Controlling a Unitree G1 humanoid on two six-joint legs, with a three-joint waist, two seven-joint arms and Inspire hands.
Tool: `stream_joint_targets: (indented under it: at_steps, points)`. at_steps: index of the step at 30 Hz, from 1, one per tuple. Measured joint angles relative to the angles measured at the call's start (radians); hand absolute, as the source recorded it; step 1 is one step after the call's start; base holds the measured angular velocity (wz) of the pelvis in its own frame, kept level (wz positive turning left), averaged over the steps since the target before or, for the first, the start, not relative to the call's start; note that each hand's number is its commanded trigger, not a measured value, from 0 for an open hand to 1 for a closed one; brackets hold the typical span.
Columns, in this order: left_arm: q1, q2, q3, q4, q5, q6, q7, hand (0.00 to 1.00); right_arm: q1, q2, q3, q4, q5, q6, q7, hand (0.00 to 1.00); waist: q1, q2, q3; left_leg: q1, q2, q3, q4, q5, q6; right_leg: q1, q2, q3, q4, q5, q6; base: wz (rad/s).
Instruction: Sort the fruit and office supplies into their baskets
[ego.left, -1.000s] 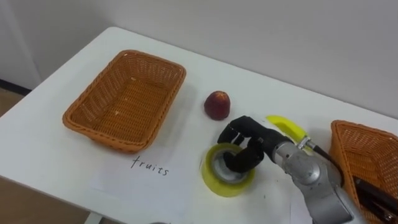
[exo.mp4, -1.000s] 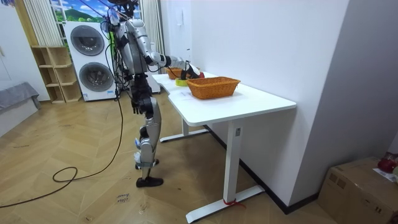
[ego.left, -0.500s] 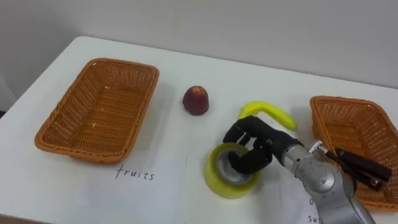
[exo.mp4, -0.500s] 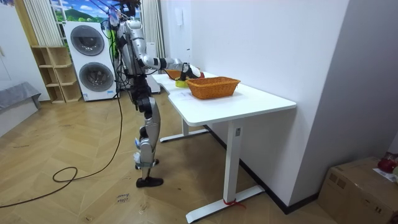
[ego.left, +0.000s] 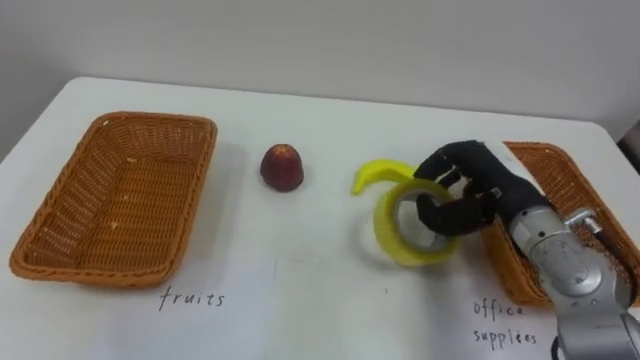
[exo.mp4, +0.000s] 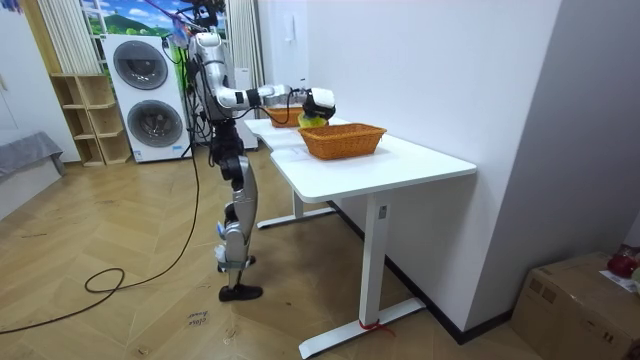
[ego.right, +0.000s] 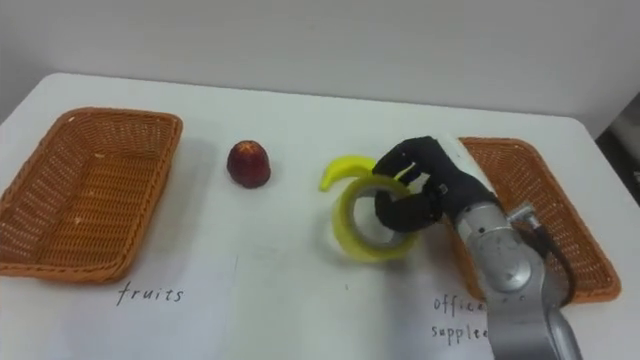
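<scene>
My right hand (ego.left: 472, 188) is shut on a yellow tape roll (ego.left: 412, 224), held tilted above the white table just left of the right-hand wicker basket (ego.left: 575, 185) marked for office supplies. Behind the roll lies a yellow banana (ego.left: 373, 174), partly hidden by it. A red apple (ego.left: 282, 166) sits on the table between the two baskets. The left-hand wicker basket (ego.left: 110, 195), marked for fruit, holds nothing. In the room view I stand at the table's long side with the right hand (exo.mp4: 318, 101) stretched out over it.
Handwritten paper labels lie at the table's front: one for fruit (ego.left: 192, 298) and one for office supplies (ego.left: 505, 322). A wall runs behind the table. The room view has washing machines (exo.mp4: 140, 92) behind me and a cardboard box (exo.mp4: 585, 290) at its right.
My right hand has lifted the tape roll off the table and carried it right, towards the office-supplies basket. The head camera has swung right, so the whole scene has shifted left.
</scene>
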Motion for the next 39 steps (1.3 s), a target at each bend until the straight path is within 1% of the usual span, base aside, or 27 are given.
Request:
stream_joint_targets:
  at_steps: [2,4,5,8,11,13,18,21,25,26,28,31,33,35,39]
  points:
    - [0.01,-0.001,0.0,0.004,0.0,-0.011,-0.001,0.0,0.001,0.0,-0.027,-0.011,0.006,0.0,-0.015,1.0,-0.008,0.0,0.0003,0.002,0.001,0.003,-0.003,0.0,0.0,0.0,0.001,0.001,0.006,0.0,0.0,0.0]
    - [0.018,-0.001,0.0,0.005,0.0,-0.012,-0.001,0.0,0.009,-0.003,-0.049,-0.029,0.019,-0.001,-0.039,1.0,-0.007,0.003,0.0033,0.007,0.002,0.008,-0.005,0.0,0.0,-0.001,0.002,0.009,0.011,0.0,0.0,-0.09]
    - [0.028,-0.001,0.0,0.004,0.0,-0.012,-0.001,0.0,0.011,-0.004,-0.057,-0.032,0.039,-0.008,-0.056,1.0,-0.006,0.005,0.0046,0.012,0.004,0.017,-0.006,0.0,0.0,-0.001,0.003,0.019,0.011,0.0,0.0,-0.16]
    - [0.04,-0.001,0.0,0.005,0.0,-0.012,-0.002,0.0,0.014,-0.004,-0.078,-0.032,0.07,-0.019,-0.092,1.0,-0.008,0.005,0.0061,0.015,0.004,0.026,-0.007,-0.001,0.0,-0.002,0.004,0.029,0.013,0.0,0.0,-0.11]
    - [0.045,-0.001,0.0,0.005,0.0,-0.012,-0.013,0.0,0.014,-0.006,-0.079,-0.032,0.08,-0.024,-0.125,1.0,-0.009,0.003,0.0056,0.017,0.004,0.029,-0.007,-0.001,0.0,-0.004,0.006,0.042,0.013,0.0,0.0,-0.06]
    - [0.045,-0.001,0.0,0.005,0.0,-0.012,-0.022,0.0,0.014,-0.008,-0.079,-0.027,0.093,-0.03,-0.14,1.0,-0.009,0.002,0.0056,0.017,0.004,0.027,-0.006,-0.001,0.0,-0.004,0.006,0.043,0.013,0.0,0.0,0.0]
    - [0.042,-0.001,0.0,0.005,0.0,-0.012,-0.027,0.0,0.014,-0.009,-0.08,-0.018,0.137,-0.03,-0.182,1.0,-0.009,0.0,0.0048,0.017,0.005,0.027,-0.006,-0.001,0.0,-0.005,0.007,0.044,0.013,0.0,0.0,0.0]
    - [0.042,-0.004,0.01,0.005,0.0,-0.011,-0.033,0.0,0.014,-0.009,-0.087,-0.016,0.159,-0.03,-0.205,1.0,-0.012,-0.006,0.0058,0.016,0.005,0.026,-0.007,-0.001,0.0,-0.006,0.007,0.042,0.012,0.0,0.0,0.0]
    - [0.048,-0.004,0.01,0.005,-0.001,-0.009,-0.033,0.0,0.014,-0.009,-0.114,0.012,0.209,-0.03,-0.254,1.0,-0.013,-0.019,0.0056,0.016,0.006,0.026,-0.006,-0.001,0.0,-0.007,0.007,0.039,0.011,0.0,0.0,0.0]
    - [0.051,-0.004,0.01,0.004,0.0,-0.008,-0.033,0.0,0.014,-0.009,-0.117,0.016,0.21,-0.03,-0.27,1.0,-0.015,-0.018,0.0064,0.015,0.006,0.026,-0.007,-0.001,0.0,-0.008,0.007,0.041,0.011,0.0,0.0,0.0]
    - [0.052,-0.004,0.012,0.004,0.0,-0.004,-0.033,0.0,0.014,-0.009,-0.118,0.016,0.21,-0.03,-0.293,1.0,-0.022,-0.019,0.0052,0.015,0.006,0.026,-0.007,-0.001,0.0,-0.009,0.008,0.043,0.011,0.0,0.0,0.0]
    - [0.053,-0.005,0.028,0.003,0.0,-0.001,-0.033,0.0,0.014,-0.009,-0.12,0.019,0.209,-0.03,-0.324,1.0,-0.034,-0.013,0.0049,0.015,0.006,0.027,-0.007,-0.001,0.0,-0.009,0.008,0.04,0.011,0.0,0.0,0.0]
    - [0.053,-0.005,0.03,0.003,0.0,0.001,-0.033,0.0,0.014,-0.009,-0.126,0.024,0.208,-0.03,-0.338,1.0,-0.039,-0.007,0.0021,0.016,0.006,0.027,-0.007,-0.001,0.0,-0.009,0.008,0.039,0.011,0.0,0.0,0.0]
    - [0.053,-0.005,0.03,0.003,0.0,0.004,-0.033,0.0,0.014,-0.009,-0.131,0.033,0.209,-0.03,-0.355,1.0,-0.049,0.0,-0.0027,0.017,0.006,0.027,-0.007,-0.001,0.0,-0.008,0.008,0.039,0.011,0.0,0.0,0.0]
    - [0.057,-0.005,0.029,0.002,0.0,0.005,-0.033,0.0,0.023,-0.01,-0.147,0.05,0.209,-0.03,-0.358,1.0,-0.063,0.002,-0.004,0.017,0.007,0.028,-0.007,-0.001,0.0,-0.007,0.008,0.037,0.011,0.0,0.0,0.0]
